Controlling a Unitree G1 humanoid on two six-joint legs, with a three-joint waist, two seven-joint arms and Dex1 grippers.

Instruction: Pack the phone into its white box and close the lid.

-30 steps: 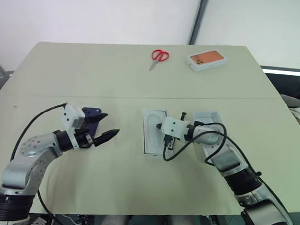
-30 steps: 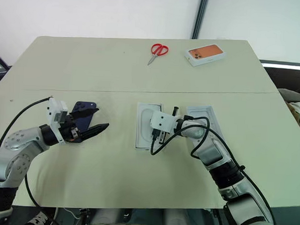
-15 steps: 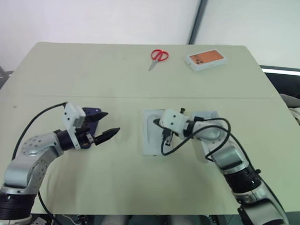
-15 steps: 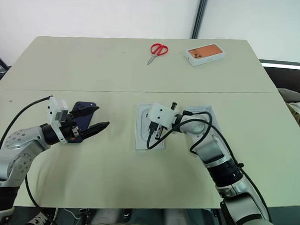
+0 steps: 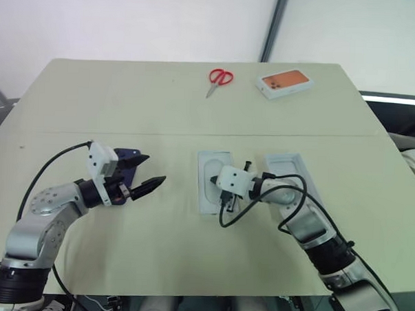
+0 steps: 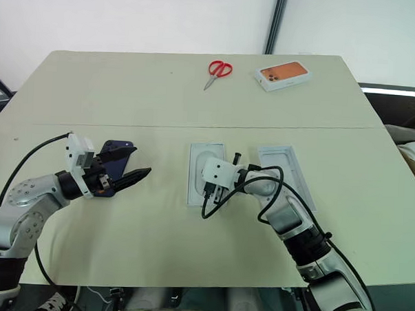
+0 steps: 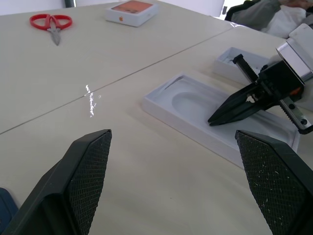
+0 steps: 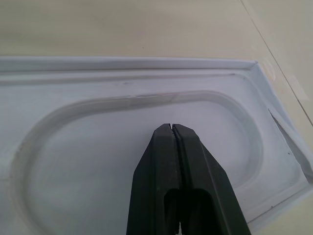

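Table, beige, seam running left-right across the middle. Left gripper at left, jaws wide apart, holding nothing; phone lies flat on the table just behind it, dark blue, partly hidden by the wrist. Right gripper at centre, jaws pressed together with nothing between them, tips over the white insert with the oblong recess. Right wrist view puts the closed fingertips right above that recess; contact cannot be told. White box lies open just right of the insert, partly behind the right arm. Left wrist view shows the right gripper side-on, the insert and a corner of the box beyond. Far side: red scissors and, well to their right, a white box with an orange phone picture. Head views show the phone whole-ish; left wrist view catches just a blue corner.
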